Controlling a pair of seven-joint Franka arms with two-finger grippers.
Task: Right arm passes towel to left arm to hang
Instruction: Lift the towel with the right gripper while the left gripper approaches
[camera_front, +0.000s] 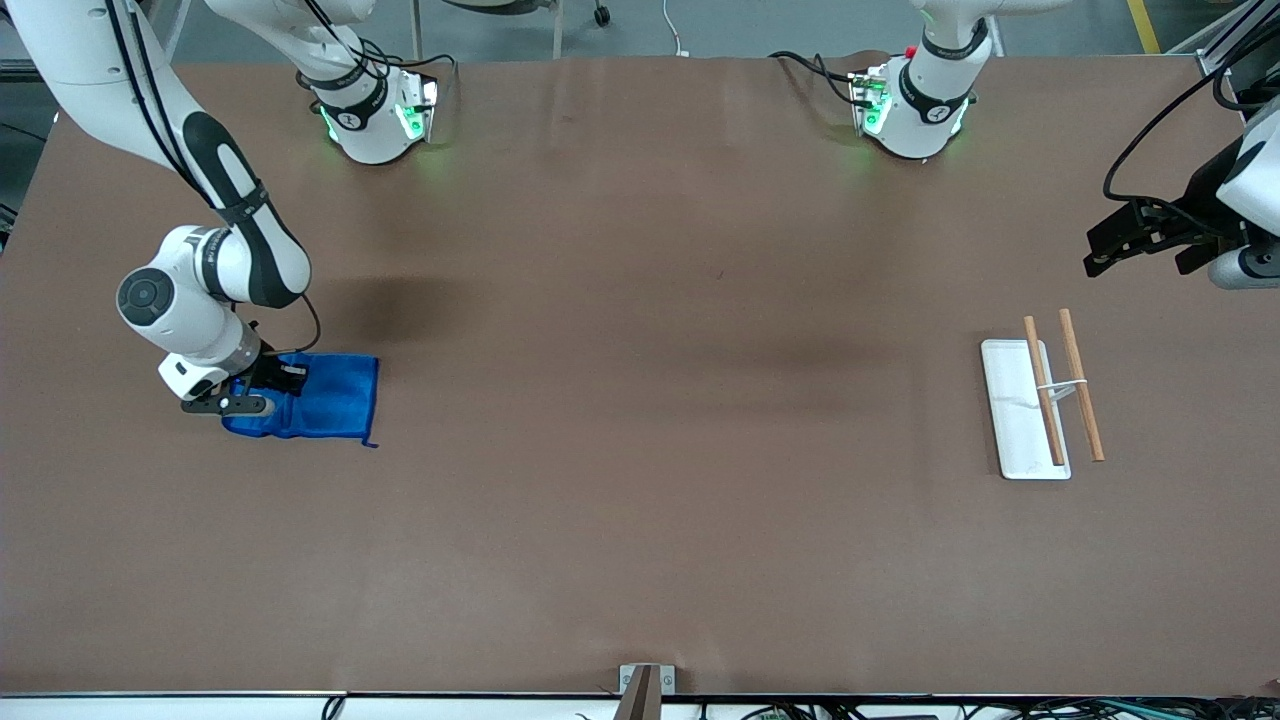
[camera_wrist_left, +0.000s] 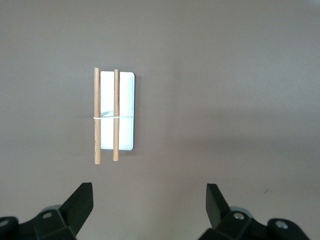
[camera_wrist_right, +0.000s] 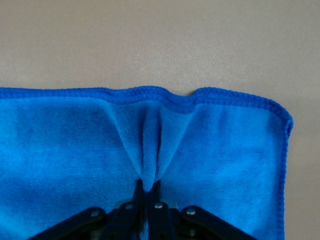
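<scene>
Towel (camera_front: 325, 397): laid flat on the table (camera_front: 640, 450) at the right arm's end.
Right gripper (camera_wrist_right: 147, 192): fingers pinched together on a raised fold of the towel.
Left gripper (camera_wrist_left: 150, 202): held spread wide and empty above the table near the rack (camera_front: 1045, 400); this arm waits.

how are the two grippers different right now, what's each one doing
The right gripper is shut on a pinched fold of the towel; the left gripper is open and holds nothing. The right gripper is down at the table, at the right arm's end; the left gripper hangs in the air near the rack, at the left arm's end, waiting. Both are black two-finger grippers on white arms.
</scene>
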